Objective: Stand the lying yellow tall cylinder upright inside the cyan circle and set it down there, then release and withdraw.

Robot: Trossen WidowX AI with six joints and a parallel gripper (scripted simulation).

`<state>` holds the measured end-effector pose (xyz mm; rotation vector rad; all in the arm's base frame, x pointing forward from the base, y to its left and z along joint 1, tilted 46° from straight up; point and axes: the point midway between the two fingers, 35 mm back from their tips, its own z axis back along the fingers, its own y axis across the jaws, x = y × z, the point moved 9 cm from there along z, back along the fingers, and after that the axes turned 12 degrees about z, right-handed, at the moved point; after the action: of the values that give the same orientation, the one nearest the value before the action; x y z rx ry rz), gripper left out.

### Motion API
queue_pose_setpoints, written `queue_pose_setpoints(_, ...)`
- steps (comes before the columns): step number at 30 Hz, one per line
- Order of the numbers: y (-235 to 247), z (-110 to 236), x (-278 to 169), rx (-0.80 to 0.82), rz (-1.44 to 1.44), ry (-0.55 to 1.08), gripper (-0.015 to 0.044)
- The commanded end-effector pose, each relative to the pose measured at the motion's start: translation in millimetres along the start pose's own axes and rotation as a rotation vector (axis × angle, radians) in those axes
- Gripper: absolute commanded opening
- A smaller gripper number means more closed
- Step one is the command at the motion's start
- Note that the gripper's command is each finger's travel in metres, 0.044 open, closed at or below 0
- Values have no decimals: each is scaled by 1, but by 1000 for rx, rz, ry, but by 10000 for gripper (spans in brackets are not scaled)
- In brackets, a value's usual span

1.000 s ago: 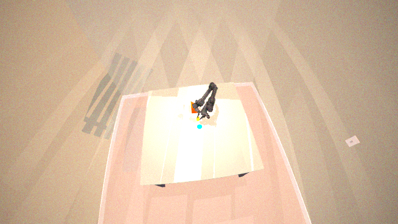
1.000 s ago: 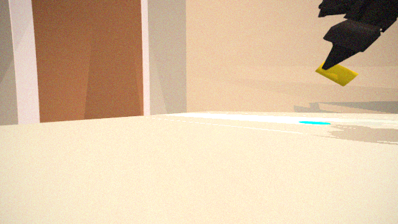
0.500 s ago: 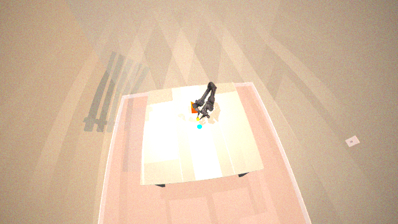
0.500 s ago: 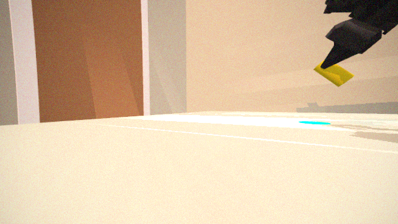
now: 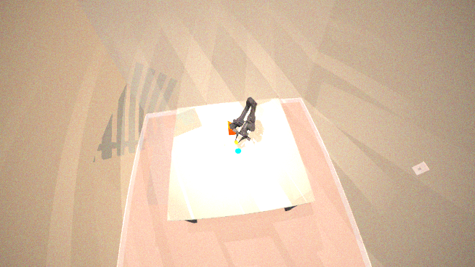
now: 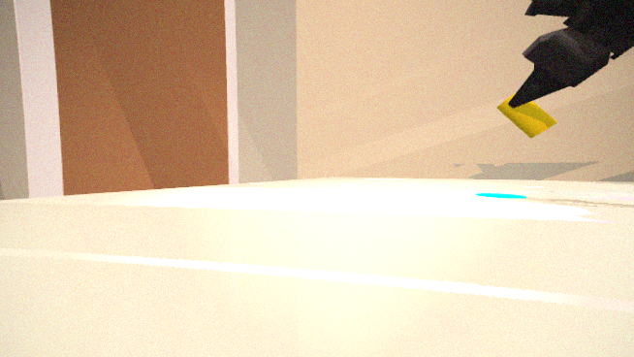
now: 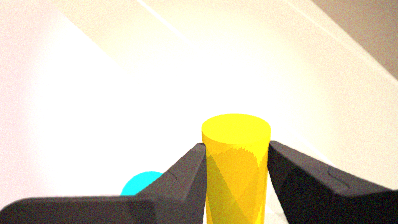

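One yellow cylinder (image 6: pixel 528 118) (tilted, clear of the table (image 6: pixel 242 272)) is held clamped in the gripper (image 6: pixel 521 100) above the cyan circle (image 6: pixel 500 196).

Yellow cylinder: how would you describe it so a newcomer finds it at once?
Start at the pale table and find the dark arm near its far edge. The gripper is shut on the yellow cylinder, tilted in the air above the cyan circle. It is the only yellow thing, and held off the table.
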<state>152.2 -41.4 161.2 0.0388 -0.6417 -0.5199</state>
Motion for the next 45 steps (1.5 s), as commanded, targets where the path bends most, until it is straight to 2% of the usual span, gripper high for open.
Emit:
queue_pose_setpoints(1,-1,-1,-3,-6,-11,-18,105)
queue_pose_setpoints(45,-1,-2,-23,27,-153,-308,105)
